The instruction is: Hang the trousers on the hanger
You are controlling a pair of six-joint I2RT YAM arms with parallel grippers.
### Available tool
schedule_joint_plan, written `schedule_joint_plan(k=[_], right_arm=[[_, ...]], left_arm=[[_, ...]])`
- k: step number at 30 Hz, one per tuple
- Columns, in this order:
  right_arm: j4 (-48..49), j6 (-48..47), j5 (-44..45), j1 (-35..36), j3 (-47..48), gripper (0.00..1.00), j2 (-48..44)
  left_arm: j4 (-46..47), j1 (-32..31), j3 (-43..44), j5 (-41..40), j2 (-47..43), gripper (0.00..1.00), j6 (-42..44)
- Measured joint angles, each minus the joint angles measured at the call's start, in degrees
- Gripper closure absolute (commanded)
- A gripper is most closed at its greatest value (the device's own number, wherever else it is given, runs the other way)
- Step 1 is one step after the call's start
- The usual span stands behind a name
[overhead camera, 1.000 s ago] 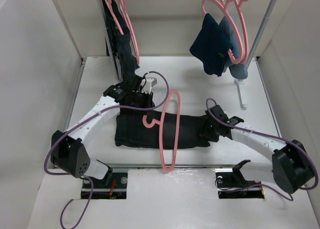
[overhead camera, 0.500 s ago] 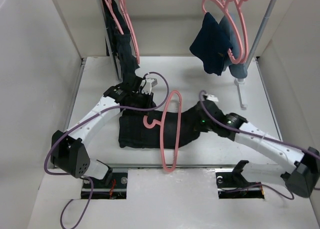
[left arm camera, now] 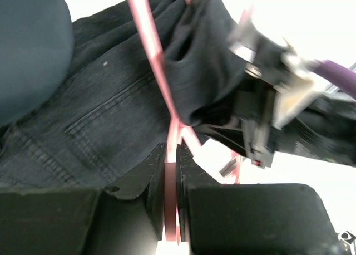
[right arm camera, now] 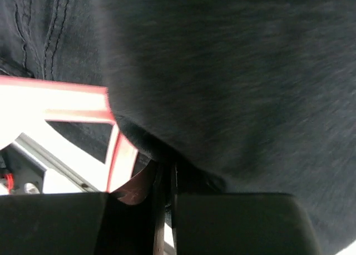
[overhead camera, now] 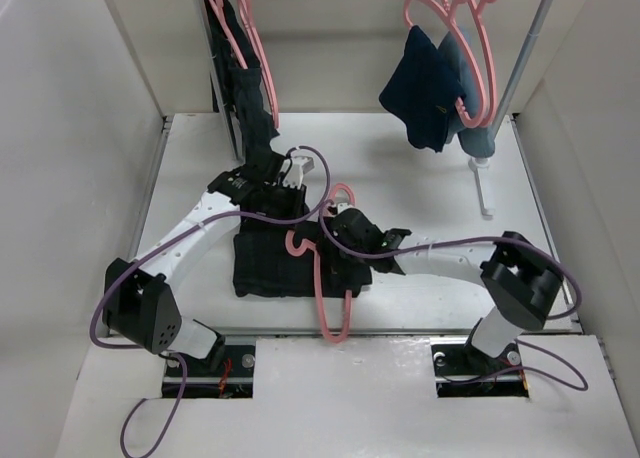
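Observation:
The black trousers (overhead camera: 270, 266) lie folded at the table's middle, part of them threaded through the pink hanger (overhead camera: 330, 308). My left gripper (overhead camera: 290, 200) is shut on the hanger near its hook; in the left wrist view the pink bar (left arm camera: 171, 171) sits clamped between the fingers (left arm camera: 153, 174). My right gripper (overhead camera: 345, 240) is shut on a fold of the trousers (right arm camera: 233, 71) right at the hanger's bar (right arm camera: 119, 155), pulled over to the hanger's left side. The trousers' denim seams show in the left wrist view (left arm camera: 111, 121).
A rack at the back holds more pink hangers (overhead camera: 470, 28): one with a black garment (overhead camera: 245, 88) at the left, others with navy garments (overhead camera: 430, 93) at the right. The rack's post and foot (overhead camera: 482, 168) stand at the back right. White walls enclose the table.
My right arm has swept left across the table, dragging the trousers' right end over the hanger. The cloth is now folded back over the hanger's right bar. The left gripper stayed put.

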Motion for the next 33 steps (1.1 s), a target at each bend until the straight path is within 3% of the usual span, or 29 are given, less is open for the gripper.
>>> schedule_joint_plan(k=[7, 9, 10, 11, 12, 15, 18, 25, 28, 29, 32, 33], right_arm=[[11.21, -2.34, -9.92, -3.96, -0.98, 0.99, 8.61], [13.14, -3.19, -12.48, -4.28, -0.15, 0.93, 10.05], [14.05, -3.45, -13.44, -4.37, 0.11, 0.87, 10.69], [15.06, -3.67, -14.38, -4.42, 0.33, 0.7, 11.26], [15.72, -3.74, -14.95, -4.42, 0.39, 0.61, 11.39], [16.72, -4.42, -16.68, -4.17, -0.13, 0.4, 10.1], [15.1, -5.25, -15.67, -3.98, -1.64, 0.36, 6.38], [-1.05, -8.46, -9.2, -4.13, -0.07, 0.31, -6.6], [-4.76, -10.12, -8.87, -5.55, 2.34, 0.43, -11.74], [-4.85, -10.43, -9.44, -6.54, 2.91, 0.63, -12.87], [-4.48, -11.17, -11.17, -10.27, 3.87, 1.0, -13.27], [-4.31, -11.15, -11.72, -11.26, 3.89, 1.0, -12.37]], left_arm=[[-0.35, 0.42, 0.63, 0.83, 0.0, 1.0, 0.55], [-0.42, 0.44, 1.81, 1.95, -0.07, 1.0, 0.55], [-0.42, 0.44, 2.47, 2.71, -0.13, 1.0, 0.55], [-0.37, 0.44, 2.97, 3.28, -0.17, 1.0, 0.55], [-0.37, 0.42, 3.37, 3.87, -0.28, 1.0, 0.59], [-0.42, 0.46, 3.56, 4.17, -0.72, 1.0, 0.83], [-0.35, 0.5, 3.56, 4.15, -1.25, 1.0, 0.96], [0.72, 0.28, 3.56, 4.24, -2.36, 1.0, 0.9], [0.81, 0.22, 3.54, 4.22, -2.36, 1.0, 0.92], [0.81, 0.22, 3.54, 4.22, -2.36, 1.0, 0.92], [0.83, 0.22, 3.54, 4.2, -2.36, 1.0, 0.92], [0.85, 0.22, 3.54, 4.17, -2.36, 1.0, 0.92]])
